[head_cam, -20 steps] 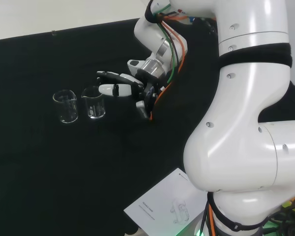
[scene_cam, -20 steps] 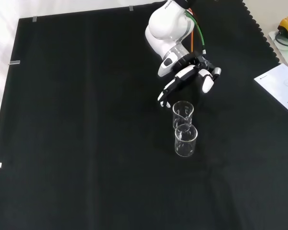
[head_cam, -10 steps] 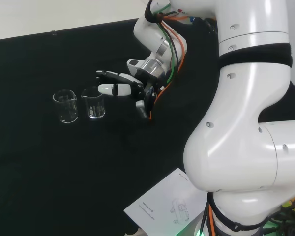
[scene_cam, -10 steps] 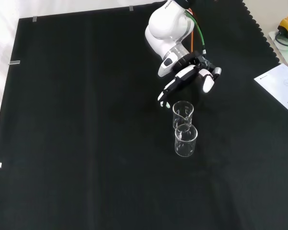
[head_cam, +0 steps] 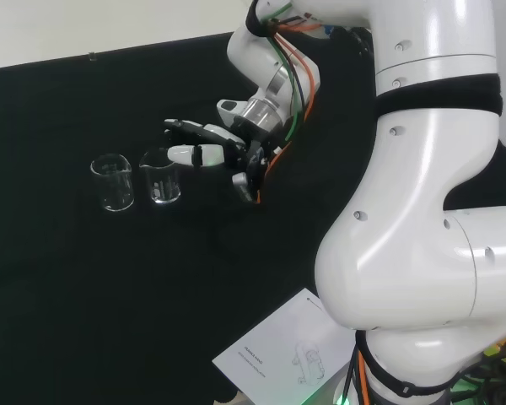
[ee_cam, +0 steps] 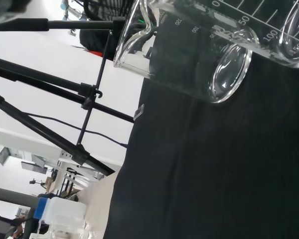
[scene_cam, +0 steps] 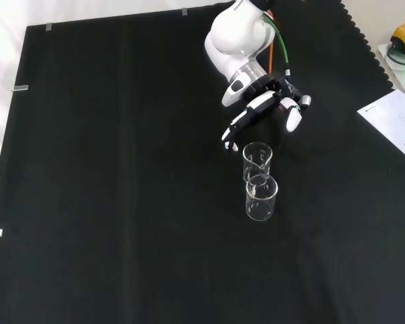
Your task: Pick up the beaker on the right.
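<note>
The hand [head_cam: 223, 152] hovers just beside the right beaker [head_cam: 161, 176], its fingers [head_cam: 185, 153] spread apart and holding nothing. That beaker stands upright on the worktop [head_cam: 84, 278], next to the left beaker [head_cam: 112, 182] in the head view. The approach looks nearly done. Closing round the right beaker and lifting it remain; neither has begun, as far as I can judge.

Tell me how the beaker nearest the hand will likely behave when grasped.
The right-hand beaker looks empty, clear glass: probably light, smooth, perhaps slippery. Upright beside the other beaker, it may tip or knock it if nudged. The hand is open, apart from it.
</note>
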### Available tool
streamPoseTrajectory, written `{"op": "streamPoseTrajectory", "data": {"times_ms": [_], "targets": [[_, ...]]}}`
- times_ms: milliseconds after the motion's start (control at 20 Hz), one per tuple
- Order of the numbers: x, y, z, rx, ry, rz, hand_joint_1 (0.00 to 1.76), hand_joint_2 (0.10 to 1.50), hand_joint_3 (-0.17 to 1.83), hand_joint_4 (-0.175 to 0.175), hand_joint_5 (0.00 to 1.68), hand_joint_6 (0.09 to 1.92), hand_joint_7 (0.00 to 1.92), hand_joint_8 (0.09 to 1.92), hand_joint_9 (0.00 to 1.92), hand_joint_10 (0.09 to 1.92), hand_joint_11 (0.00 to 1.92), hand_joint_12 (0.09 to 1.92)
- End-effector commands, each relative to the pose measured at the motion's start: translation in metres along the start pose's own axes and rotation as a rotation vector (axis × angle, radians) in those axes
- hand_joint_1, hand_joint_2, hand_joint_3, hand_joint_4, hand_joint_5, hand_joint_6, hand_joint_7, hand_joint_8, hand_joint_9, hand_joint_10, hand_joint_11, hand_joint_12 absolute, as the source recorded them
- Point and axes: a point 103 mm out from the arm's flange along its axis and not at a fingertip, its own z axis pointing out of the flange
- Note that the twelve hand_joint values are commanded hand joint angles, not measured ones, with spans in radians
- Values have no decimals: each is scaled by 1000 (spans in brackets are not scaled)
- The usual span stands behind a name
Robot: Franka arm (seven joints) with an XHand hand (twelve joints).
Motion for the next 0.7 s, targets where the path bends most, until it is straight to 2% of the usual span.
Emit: {"op": "streamPoseTrajectory", "data": {"times_ms": [50, 700], "targets": [[2, 4, 2, 3, -6, -14, 702, 311, 895, -120, 17, 87, 0, 461, 0, 773, 0, 1339], [0, 5, 3, 4, 1, -16, 703, 308, 901, -120, 15, 87, 0, 458, 0, 786, 0, 1328]]}}
